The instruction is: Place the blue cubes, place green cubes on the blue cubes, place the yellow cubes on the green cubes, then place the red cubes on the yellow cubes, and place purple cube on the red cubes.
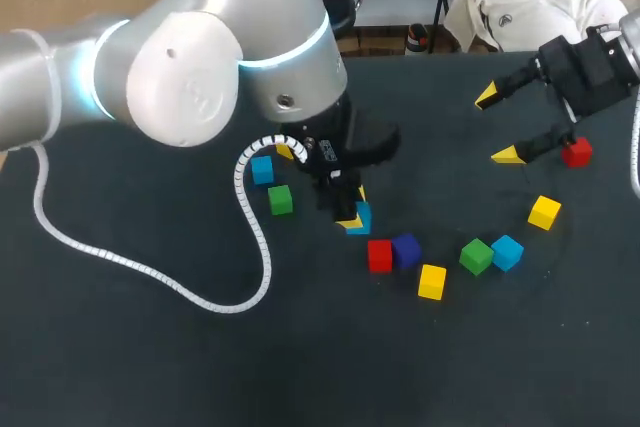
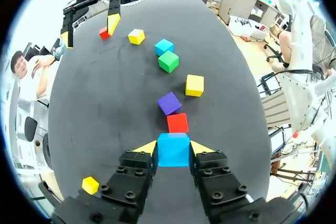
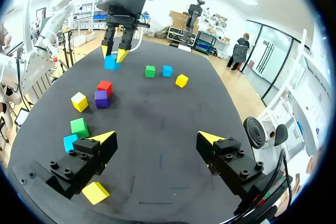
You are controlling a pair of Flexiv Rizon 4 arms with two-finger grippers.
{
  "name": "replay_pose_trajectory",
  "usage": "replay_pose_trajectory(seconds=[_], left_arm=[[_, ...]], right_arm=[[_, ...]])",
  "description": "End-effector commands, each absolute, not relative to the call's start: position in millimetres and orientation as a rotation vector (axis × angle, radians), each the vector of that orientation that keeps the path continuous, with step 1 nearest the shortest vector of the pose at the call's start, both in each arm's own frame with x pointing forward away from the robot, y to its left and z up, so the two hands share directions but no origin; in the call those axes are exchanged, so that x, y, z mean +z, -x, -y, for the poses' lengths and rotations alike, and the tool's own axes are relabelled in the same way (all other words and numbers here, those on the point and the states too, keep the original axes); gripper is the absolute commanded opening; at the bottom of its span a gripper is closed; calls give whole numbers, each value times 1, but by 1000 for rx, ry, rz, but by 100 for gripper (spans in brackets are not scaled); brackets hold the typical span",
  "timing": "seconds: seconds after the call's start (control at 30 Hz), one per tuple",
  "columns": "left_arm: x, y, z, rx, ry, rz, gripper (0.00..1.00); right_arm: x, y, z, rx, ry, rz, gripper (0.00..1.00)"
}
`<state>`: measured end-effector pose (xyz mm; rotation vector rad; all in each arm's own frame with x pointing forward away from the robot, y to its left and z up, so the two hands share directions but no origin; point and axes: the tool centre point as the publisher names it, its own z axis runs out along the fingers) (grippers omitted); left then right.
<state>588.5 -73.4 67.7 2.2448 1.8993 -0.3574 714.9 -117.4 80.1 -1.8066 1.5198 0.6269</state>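
My left gripper [image 1: 346, 209] is shut on a blue cube [image 2: 173, 149], held low over the table's middle; the right wrist view shows that gripper [image 3: 116, 54] and blue cube [image 3: 111, 62] at the far side. Just ahead of it lie a red cube [image 2: 177, 123] and a purple cube [image 2: 169, 103], then a yellow cube [image 1: 432, 281], a green cube [image 1: 476, 256] and a blue cube [image 1: 507, 252]. My right gripper [image 1: 497, 125] hangs open at the back right, beside another red cube [image 1: 576, 153]. Nothing is between its fingertips [image 3: 107, 137].
Left of the held cube stand a blue cube [image 1: 262, 169] and a green cube [image 1: 280, 199], with a yellow cube [image 2: 90, 184] mostly hidden under my left arm. One more yellow cube [image 1: 544, 212] sits at the right. A white coiled cable [image 1: 150, 272] trails across the left.
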Motion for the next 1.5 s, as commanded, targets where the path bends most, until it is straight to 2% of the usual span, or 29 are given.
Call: replay_pose_trajectory(seconds=[0.03, 0.07, 0.1, 0.13, 1.13, 1.3, 1.5], left_arm=[[68, -589, 72, -359, -2245, -1896, 29], [68, -589, 72, -359, -2245, -1896, 35], [68, -589, 72, -359, -2245, -1896, 24], [68, -589, 72, -359, -2245, -1896, 0], [68, -589, 72, -359, -2245, -1896, 0], [74, -616, 74, -116, -2183, -1982, 0], [75, -632, 85, -78, -2196, -1968, 0]], right_arm=[[80, -715, 117, 627, 1806, -1518, 100], [80, -715, 117, 627, 1806, -1518, 100], [80, -715, 117, 627, 1806, -1518, 100], [80, -715, 117, 627, 1806, -1518, 100], [80, -715, 117, 627, 1806, -1518, 100], [80, -715, 117, 627, 1806, -1518, 100], [80, -715, 117, 627, 1806, -1518, 100]])
